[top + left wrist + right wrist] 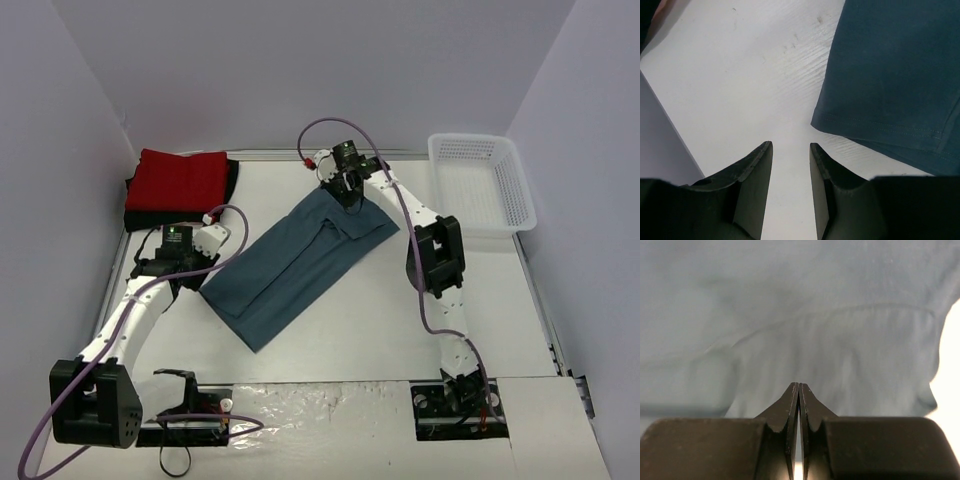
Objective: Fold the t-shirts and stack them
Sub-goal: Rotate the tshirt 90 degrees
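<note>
L gripper (791, 145), jaws part-spread & empty beside teal t-shirt (300, 265) hem, shd get under corner before pinching; R gripper (799, 384) fully closed at far edge, hold unclear.

The folded teal t-shirt (300, 265) lies slantwise mid-table, from 7 to 1 o'clock, the right gripper (345, 190) over its far end. At 10 o'clock the red t-shirt (180, 180) tops the black t-shirt (233, 180); a white basket (480, 185) sits at 2 o'clock
</note>
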Controlling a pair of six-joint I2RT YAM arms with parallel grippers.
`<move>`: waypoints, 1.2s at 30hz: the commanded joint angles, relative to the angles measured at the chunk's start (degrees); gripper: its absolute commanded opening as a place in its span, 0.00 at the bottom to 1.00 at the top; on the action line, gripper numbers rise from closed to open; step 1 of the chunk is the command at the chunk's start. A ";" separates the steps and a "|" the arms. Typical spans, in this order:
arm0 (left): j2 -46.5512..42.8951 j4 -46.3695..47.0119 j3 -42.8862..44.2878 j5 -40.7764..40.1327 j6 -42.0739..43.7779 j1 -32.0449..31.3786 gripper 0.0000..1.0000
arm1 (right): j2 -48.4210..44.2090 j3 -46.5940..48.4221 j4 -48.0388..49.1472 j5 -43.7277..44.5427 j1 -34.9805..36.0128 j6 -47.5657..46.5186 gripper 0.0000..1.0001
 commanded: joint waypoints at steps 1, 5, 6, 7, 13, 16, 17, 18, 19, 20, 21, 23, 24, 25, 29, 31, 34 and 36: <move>0.42 2.34 0.08 -3.17 -2.47 0.53 0.34 | -10.72 -5.17 -0.01 0.40 4.69 2.03 0.00; 1.57 3.93 -0.45 -6.78 -3.96 2.54 0.34 | -14.59 -13.42 -0.98 -0.13 7.24 4.16 0.00; 1.48 3.93 -0.28 -6.69 -4.84 3.17 0.34 | -15.13 -14.57 -1.07 -0.13 7.86 4.51 0.00; 1.30 4.11 -0.19 -6.61 -5.11 3.78 0.34 | -15.48 -15.46 -1.16 -0.48 8.47 4.86 0.00; -1.16 4.02 0.43 -3.71 -7.57 10.37 0.35 | -15.05 -17.40 -3.18 -1.36 15.06 6.70 0.00; -1.34 1.75 1.48 0.59 -8.36 13.10 0.35 | -13.39 -15.56 -4.32 -1.72 19.28 7.32 0.00; -1.34 1.39 1.74 1.91 -8.36 13.80 0.35 | -12.77 -14.94 -5.02 -1.72 20.33 7.32 0.00; -1.16 1.30 1.74 3.14 -8.36 15.02 0.35 | -12.24 -14.33 -5.29 -1.63 22.35 7.23 0.00; -1.07 1.29 1.57 3.24 -8.36 15.47 0.35 | -10.84 -12.67 -6.16 -1.28 23.32 7.23 0.00; -0.98 1.29 1.57 3.33 -8.36 15.82 0.35 | -9.96 -11.70 -6.86 -1.19 24.29 7.06 0.00; -0.98 1.21 1.57 3.67 -8.45 16.79 0.35 | -9.25 -10.64 -7.39 -1.01 25.95 6.71 0.00; -1.16 0.77 1.66 5.16 -8.45 17.67 0.35 | -6.97 -7.91 -8.71 -0.75 27.46 6.62 0.00; -1.25 0.68 1.66 5.43 -8.36 17.93 0.35 | -6.35 -7.12 -9.07 -0.84 27.99 6.53 0.00; -1.42 0.59 1.48 5.61 -8.27 18.46 0.35 | -5.04 -5.81 -9.85 -1.10 29.12 6.44 0.00; -1.86 0.59 1.39 5.70 -8.10 19.34 0.35 | -2.92 -5.01 -10.65 -1.63 31.06 6.09 0.00; -1.95 0.59 1.31 5.79 -8.18 19.61 0.35 | -2.22 -5.53 -10.83 -2.33 31.94 5.74 0.00; -1.95 0.68 1.22 5.61 -8.10 19.87 0.35 | -1.60 -6.41 -10.91 -2.86 32.65 5.56 0.00; -1.95 0.85 1.13 5.61 -8.01 19.87 0.35 | -1.16 -7.64 -10.91 -3.12 32.74 5.39 0.00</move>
